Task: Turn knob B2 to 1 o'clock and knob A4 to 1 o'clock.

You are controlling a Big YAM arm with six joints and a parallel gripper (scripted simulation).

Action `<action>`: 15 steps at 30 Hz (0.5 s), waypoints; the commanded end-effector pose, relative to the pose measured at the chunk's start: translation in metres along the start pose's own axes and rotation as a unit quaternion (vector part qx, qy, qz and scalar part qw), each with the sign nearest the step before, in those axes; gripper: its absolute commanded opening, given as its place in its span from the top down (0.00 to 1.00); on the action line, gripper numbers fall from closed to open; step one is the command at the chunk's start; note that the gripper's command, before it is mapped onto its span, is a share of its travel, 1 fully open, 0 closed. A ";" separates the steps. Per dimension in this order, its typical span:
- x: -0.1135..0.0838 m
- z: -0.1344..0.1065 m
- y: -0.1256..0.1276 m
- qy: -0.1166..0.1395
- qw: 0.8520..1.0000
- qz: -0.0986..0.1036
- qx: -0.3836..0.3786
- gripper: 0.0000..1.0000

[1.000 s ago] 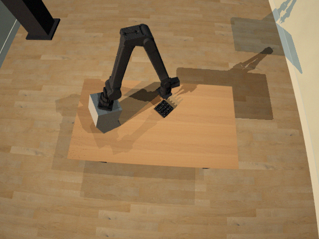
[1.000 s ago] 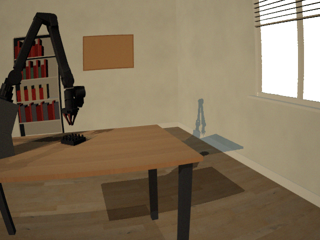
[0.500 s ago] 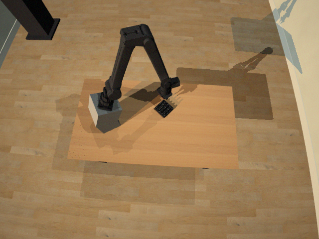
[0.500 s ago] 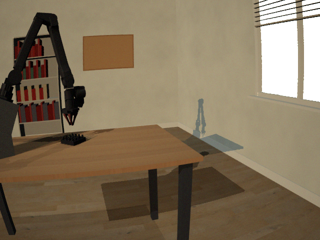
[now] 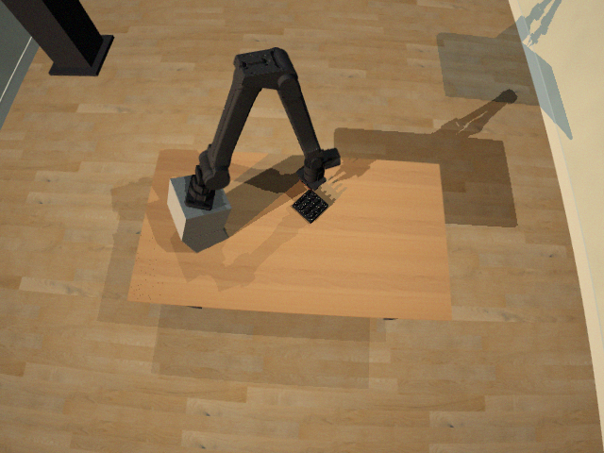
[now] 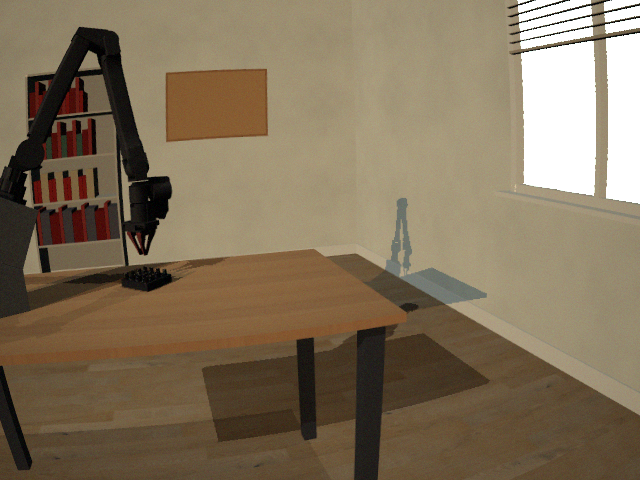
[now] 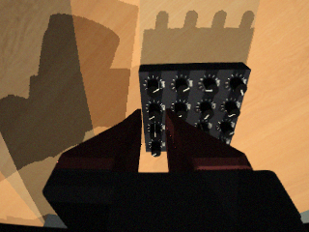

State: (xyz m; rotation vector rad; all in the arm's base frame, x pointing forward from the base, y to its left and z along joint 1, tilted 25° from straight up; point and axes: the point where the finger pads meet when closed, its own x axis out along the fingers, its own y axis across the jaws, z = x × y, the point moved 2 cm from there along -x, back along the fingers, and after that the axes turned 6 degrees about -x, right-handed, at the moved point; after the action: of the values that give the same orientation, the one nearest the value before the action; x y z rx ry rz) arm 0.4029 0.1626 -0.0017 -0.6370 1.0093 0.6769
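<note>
The black knob box (image 5: 310, 206) stands on the wooden table, on its feet; it also shows in the exterior view (image 6: 146, 279) and in the wrist view (image 7: 193, 103). Its knobs are black with white lines, and the printed names are too small to read. My gripper (image 6: 142, 252) (image 5: 314, 184) hangs clearly above the box, over its near edge. In the wrist view the fingers are drawn in to a narrow gap and hold nothing. Two knobs of the box's left column (image 7: 155, 137) show through that gap, far below.
The arm's grey base block (image 5: 197, 216) stands on the table to the left of the box. A bookshelf (image 6: 72, 170) stands behind the table. The table's edges lie far from the box.
</note>
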 end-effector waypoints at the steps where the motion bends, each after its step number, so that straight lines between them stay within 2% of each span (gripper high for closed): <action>1: 0.005 0.014 -0.003 -0.011 1.000 -0.006 0.001 0.82; 15: 0.021 0.012 -0.001 -0.009 1.000 -0.004 0.001 0.82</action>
State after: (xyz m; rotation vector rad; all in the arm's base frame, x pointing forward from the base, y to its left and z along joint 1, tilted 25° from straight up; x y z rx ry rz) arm 0.4096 0.1662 -0.0186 -0.6370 1.0120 0.6772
